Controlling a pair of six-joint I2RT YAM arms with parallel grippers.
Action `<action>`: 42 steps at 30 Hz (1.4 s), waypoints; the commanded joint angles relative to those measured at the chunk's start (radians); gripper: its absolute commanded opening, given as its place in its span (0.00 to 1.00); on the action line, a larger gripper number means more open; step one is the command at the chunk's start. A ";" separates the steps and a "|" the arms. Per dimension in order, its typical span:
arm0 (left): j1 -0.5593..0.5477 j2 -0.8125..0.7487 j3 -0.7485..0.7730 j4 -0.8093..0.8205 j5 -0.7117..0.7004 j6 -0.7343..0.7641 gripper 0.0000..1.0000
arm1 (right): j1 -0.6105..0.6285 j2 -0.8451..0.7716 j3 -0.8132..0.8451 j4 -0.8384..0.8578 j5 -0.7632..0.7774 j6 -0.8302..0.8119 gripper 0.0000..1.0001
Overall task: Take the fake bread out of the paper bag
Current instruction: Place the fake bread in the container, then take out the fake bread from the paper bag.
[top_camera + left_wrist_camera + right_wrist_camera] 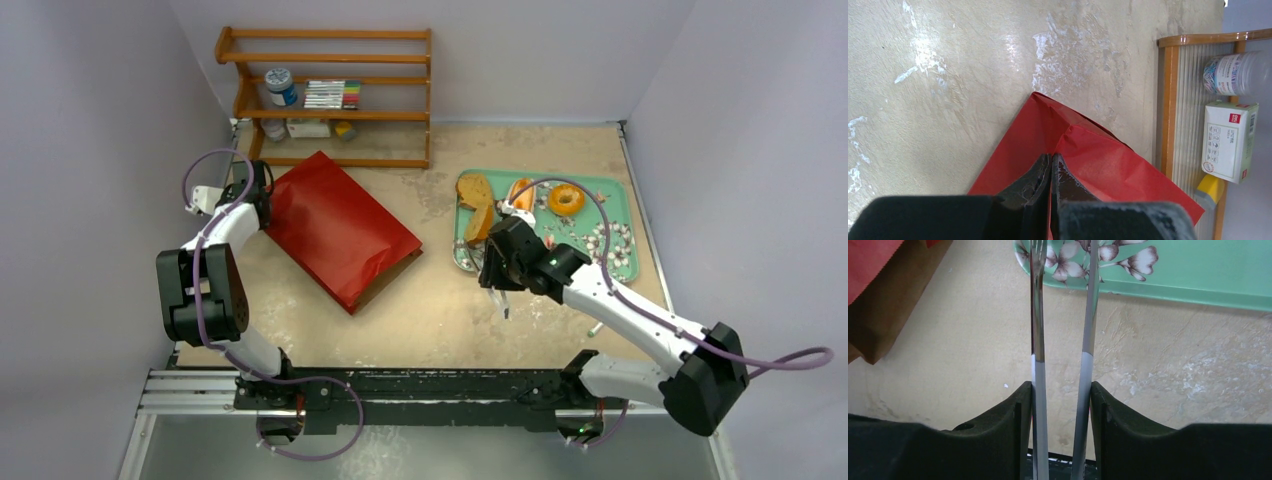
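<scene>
The top external camera is looking steeply down from above and behind the arm bases, covering the whole tabletop [440, 310] and the wooden shelf [330, 100] at the far wall; the left wrist camera is facing along the left end effector [1051, 172], close onto the paper bag [1098, 155] corner, with the shelf at its right edge; the right wrist camera is facing along the right end effector [1061, 395], close past the metal tongs [1038, 340] toward the tray [1198, 280] rim; all three views are sharing the paper bag.
</scene>
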 commanded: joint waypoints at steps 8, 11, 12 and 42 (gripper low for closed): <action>0.006 0.009 0.028 0.036 0.001 -0.009 0.00 | -0.003 -0.125 -0.059 -0.037 -0.023 0.037 0.44; 0.006 0.010 0.032 0.036 0.000 -0.009 0.00 | -0.003 -0.144 -0.051 -0.048 -0.024 0.038 0.44; 0.006 0.009 0.034 0.035 0.001 -0.009 0.00 | -0.003 -0.147 -0.045 -0.055 -0.023 0.037 0.44; 0.006 0.038 0.095 -0.009 -0.006 0.029 0.00 | 0.284 -0.106 0.090 0.007 -0.082 0.036 0.39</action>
